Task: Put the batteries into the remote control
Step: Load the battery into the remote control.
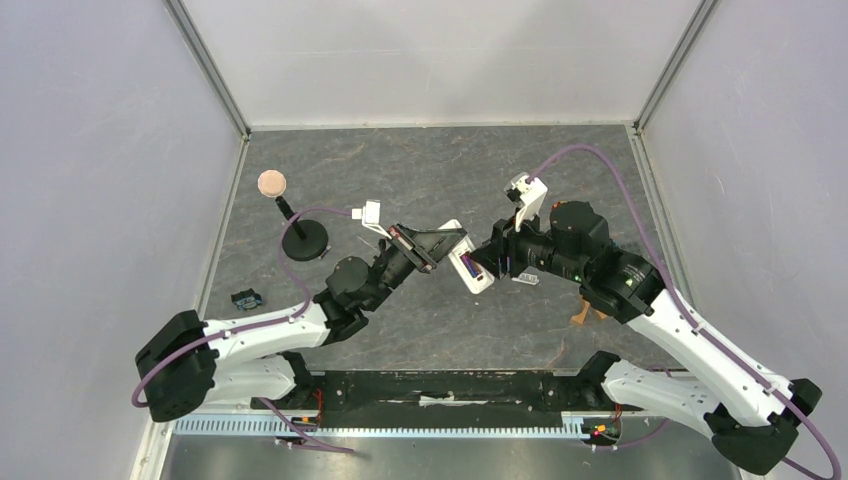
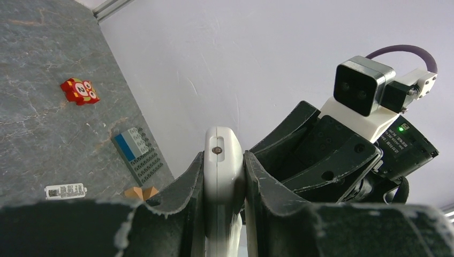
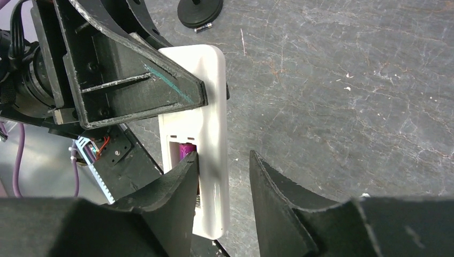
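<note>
Clamping the remote control (image 3: 211,96), the left hand (image 2: 224,158) sees no battery (image 3: 187,151); the parted right hand (image 3: 224,155) does.

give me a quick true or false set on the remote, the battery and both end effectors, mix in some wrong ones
1. The left end effector clamps the remote control. True.
2. A purple battery sits in the remote control's bay. True.
3. The right end effector is shut on a battery. False: it is open, at the bay end of the remote control.
4. The red block rests on the blue ridged box. False: they lie apart on the table.
</note>
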`<control>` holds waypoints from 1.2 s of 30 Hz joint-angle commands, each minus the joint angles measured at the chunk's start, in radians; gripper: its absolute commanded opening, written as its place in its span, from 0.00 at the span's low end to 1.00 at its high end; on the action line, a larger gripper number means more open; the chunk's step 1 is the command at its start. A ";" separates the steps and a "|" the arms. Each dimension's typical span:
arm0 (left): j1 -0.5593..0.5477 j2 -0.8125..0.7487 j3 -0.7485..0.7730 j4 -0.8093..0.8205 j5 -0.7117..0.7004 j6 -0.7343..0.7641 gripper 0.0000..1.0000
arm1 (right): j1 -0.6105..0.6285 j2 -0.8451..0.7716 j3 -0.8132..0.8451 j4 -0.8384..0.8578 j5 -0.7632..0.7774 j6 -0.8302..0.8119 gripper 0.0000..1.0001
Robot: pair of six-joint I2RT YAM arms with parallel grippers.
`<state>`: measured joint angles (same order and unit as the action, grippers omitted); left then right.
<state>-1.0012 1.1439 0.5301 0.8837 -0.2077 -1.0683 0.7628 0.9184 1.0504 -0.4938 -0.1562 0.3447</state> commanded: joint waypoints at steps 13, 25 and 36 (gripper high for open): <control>-0.005 0.042 0.043 0.106 -0.003 -0.059 0.02 | 0.023 0.002 -0.051 0.036 -0.056 -0.001 0.41; -0.004 0.014 0.039 0.036 -0.023 -0.008 0.02 | 0.024 0.004 0.001 -0.015 0.059 0.049 0.46; -0.005 -0.260 0.046 -0.556 -0.252 0.226 0.02 | 0.024 0.003 0.101 -0.003 0.186 0.134 0.62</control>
<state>-1.0016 0.9836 0.5362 0.5777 -0.3134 -0.9707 0.7826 0.9230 1.1091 -0.5301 -0.0437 0.4393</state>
